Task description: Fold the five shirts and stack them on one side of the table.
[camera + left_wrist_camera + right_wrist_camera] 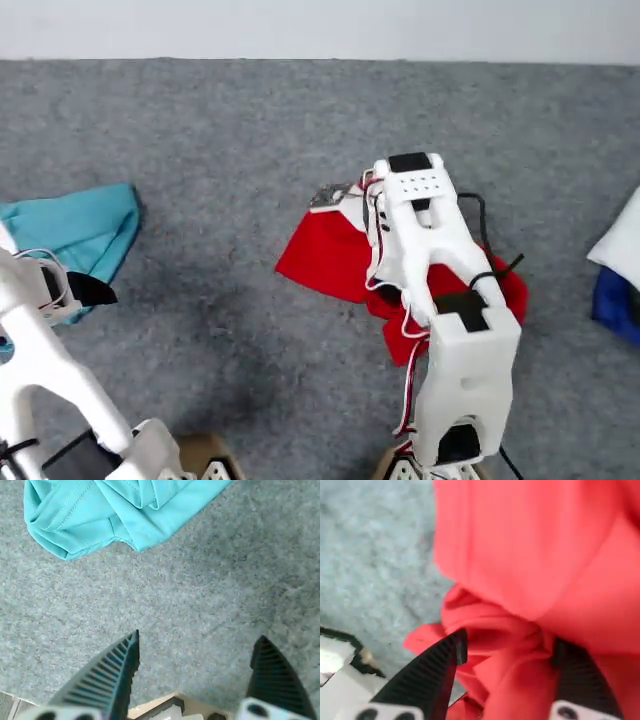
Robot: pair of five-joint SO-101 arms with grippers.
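Right gripper (511, 642) is down on the red shirt (335, 262), jaws spread, with a bunched ridge of red cloth sitting between the two ribbed black fingers (445, 665). Whether it actually pinches that ridge, I can't tell. From the high view the red shirt lies crumpled near the middle of the grey felt table (220, 130). Its left corner pokes out toward the centre, and the right arm (440, 290) stretches straight over it and covers much of its right half.

Over on the left, the left gripper (198, 639) hangs above plain felt with its jaws wide apart and nothing between them. The teal shirt (115, 510) is just ahead of it, rumpled into folds, with its hem edge short of the fingertips and not touching them. In the high view that teal shirt (75, 235) sits hard against the table's left edge, with the left arm (45, 360) rising beside it from the near-left corner.

A wide stretch of grey felt runs between the teal and the red, and another band lies behind both, up to the far edge where the white wall (320, 28) begins.

At the right edge, a white shirt (622, 245) and a blue shirt (612, 305) sit together. Both are cut off by the frame, and a strip of felt separates them from the red shirt.
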